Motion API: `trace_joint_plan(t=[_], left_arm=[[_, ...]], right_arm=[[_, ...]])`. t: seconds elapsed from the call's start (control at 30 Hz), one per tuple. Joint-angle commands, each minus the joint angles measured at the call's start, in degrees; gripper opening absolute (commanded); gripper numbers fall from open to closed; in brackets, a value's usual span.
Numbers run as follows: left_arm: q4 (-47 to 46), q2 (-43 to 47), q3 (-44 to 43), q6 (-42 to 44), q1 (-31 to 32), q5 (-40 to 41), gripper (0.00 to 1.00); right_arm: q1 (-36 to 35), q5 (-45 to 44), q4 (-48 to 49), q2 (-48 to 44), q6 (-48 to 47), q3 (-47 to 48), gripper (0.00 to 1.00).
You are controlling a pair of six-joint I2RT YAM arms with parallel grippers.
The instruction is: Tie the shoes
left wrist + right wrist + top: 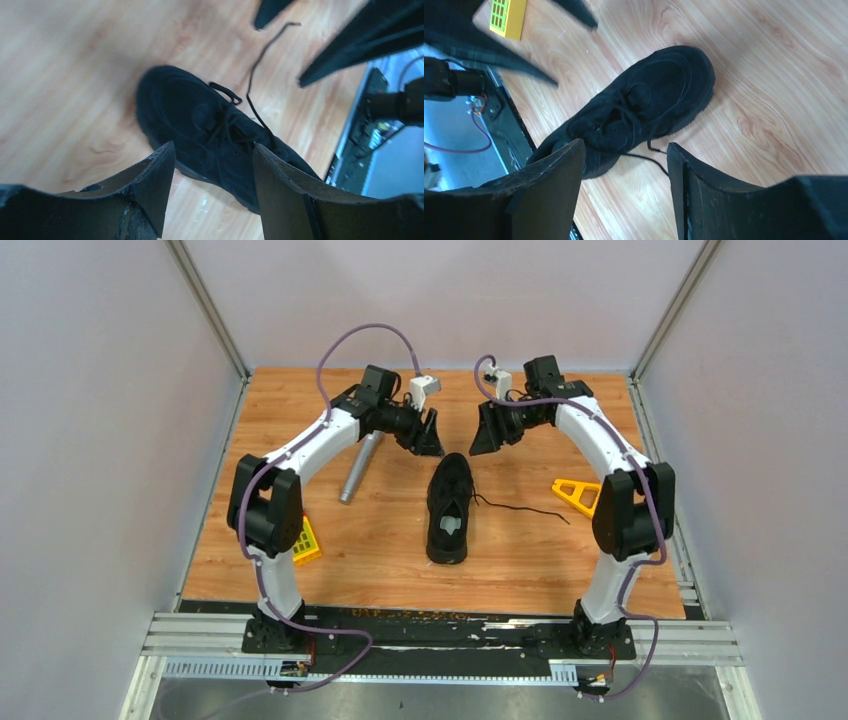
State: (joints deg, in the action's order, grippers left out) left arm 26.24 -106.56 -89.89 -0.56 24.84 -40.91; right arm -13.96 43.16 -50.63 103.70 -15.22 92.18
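While left hand (431, 447) and right hand (481, 446) hang spread, the shoe (447, 492) lies near-to-far, toe farthest.

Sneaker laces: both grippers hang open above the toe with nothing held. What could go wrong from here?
1. One lace trails flat across the table, away from the sneaker. It is thin, so a grasp may miss it or scrape the wood.
2. Nothing pins the sneaker, so a pull on that lace could drag or turn it.
3. The left gripper and right gripper sit close together. Reaching for the same spot, they might collide.
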Motion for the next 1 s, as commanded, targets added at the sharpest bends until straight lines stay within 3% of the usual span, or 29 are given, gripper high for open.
trace_joint_plan(t=[0.0,0.13,0.37,0.67,0.8,0.9,0.97], left_arm=[[5.15,-1.97,-3.26,-0.04,0.56,-7.57,0.65],[10.17,-0.31,-3.5,4.7,0.56,-4.61,0.65],[11.86,2.31,-2.16,7.43,0.56,-1.43,0.64],[13.85,4.07,-2.57,10.67,0.56,1.81,0.65],[15.41,4.34,-2.61,12.06,0.56,2.92,0.65],[16.36,4.31,-2.49,12.54,0.56,3.13,0.65],[16.31,4.27,-2.49,12.68,0.56,3.02,0.65]], right_arm=[[-0.2,4.66,3.25,8.38,9.93,2.69,0.61],[-0.25,1.29,6.19,10.14,14.85,0.72,0.55],[-0.52,3.89,6.73,11.44,18.46,-1.27,0.43],[-0.48,6.26,8.26,14.29,19.82,-2.28,0.4],[-0.51,7.38,8.42,15.59,19.38,-0.87,0.34],[-0.47,7.53,8.53,15.87,19.14,-0.21,0.23],[-0.47,8.1,8.47,15.51,18.87,0.26,0.09]])
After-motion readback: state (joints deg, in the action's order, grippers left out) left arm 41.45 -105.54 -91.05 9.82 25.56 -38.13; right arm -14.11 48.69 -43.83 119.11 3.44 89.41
